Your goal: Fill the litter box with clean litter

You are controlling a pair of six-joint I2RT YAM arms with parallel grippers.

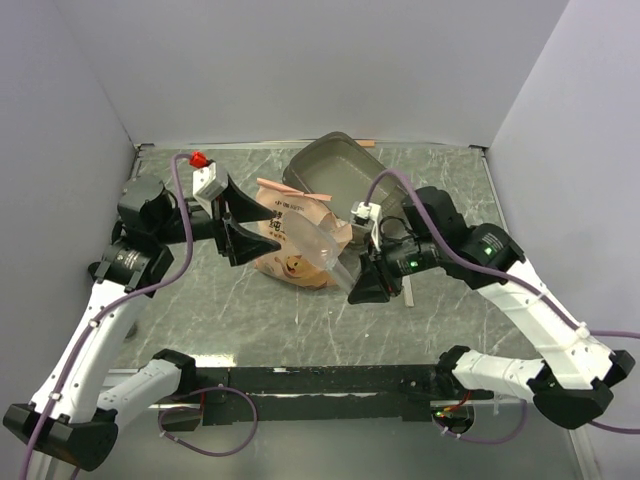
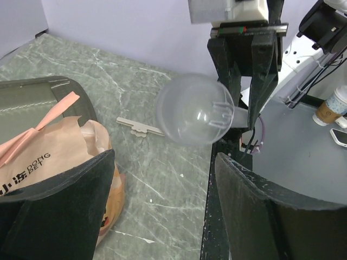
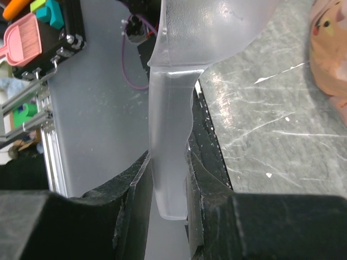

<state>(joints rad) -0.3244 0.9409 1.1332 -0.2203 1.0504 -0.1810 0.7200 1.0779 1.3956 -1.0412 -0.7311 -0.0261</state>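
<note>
The grey-brown litter box (image 1: 330,165) lies at the back middle of the table, and its inside shows no heap; its corner also shows in the left wrist view (image 2: 32,103). The orange-pink printed bag (image 1: 290,245) stands in front of it, top folded shut. My right gripper (image 1: 365,282) is shut on the handle of a clear plastic scoop (image 3: 171,162), whose bowl (image 1: 320,238) hangs at the bag's right side. My left gripper (image 1: 237,225) is open and empty beside the bag's left edge (image 2: 54,157). The clean litter is hidden; only stray grains dot the table.
A pale flat strip (image 1: 408,290) lies on the marble table right of my right gripper, and it also shows in the left wrist view (image 2: 140,128). Grey walls close the back and sides. A black bar (image 1: 330,378) runs along the near edge.
</note>
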